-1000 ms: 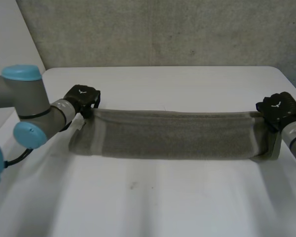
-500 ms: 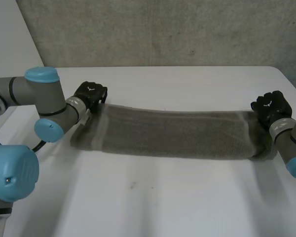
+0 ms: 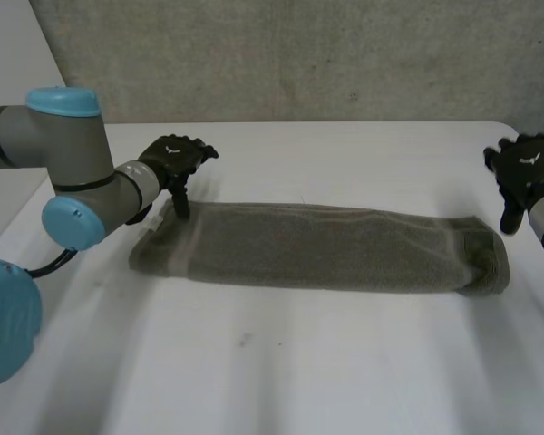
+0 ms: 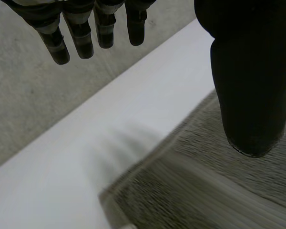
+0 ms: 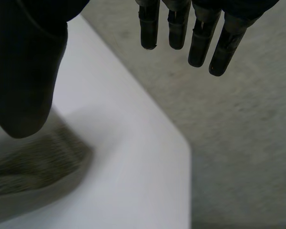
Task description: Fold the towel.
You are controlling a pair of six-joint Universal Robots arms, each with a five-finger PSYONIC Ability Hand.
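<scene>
**Inspector:** Two hands, each with fingers apart, holding nothing. Where is the towel (image 3: pixel 317 258)?

**Assistant:** Mid-frame on the table (image 3: pixel 272 372), a narrow band with its long axis running left to right.

**Inspector:** And the hands?

**Assistant:** Left hand (image 3: pixel 174 159) sits upper left, over the band's left end. Its thumb (image 4: pixel 250 71) points down at the far corner; I cannot tell if it touches. Right hand (image 3: pixel 526 168) is at the right edge, raised and apart from the right end.

**Inspector:** Obstructions?

**Assistant:** None seen. In my judgement the next fold goes end to end, and the left hand is nearer.
</scene>
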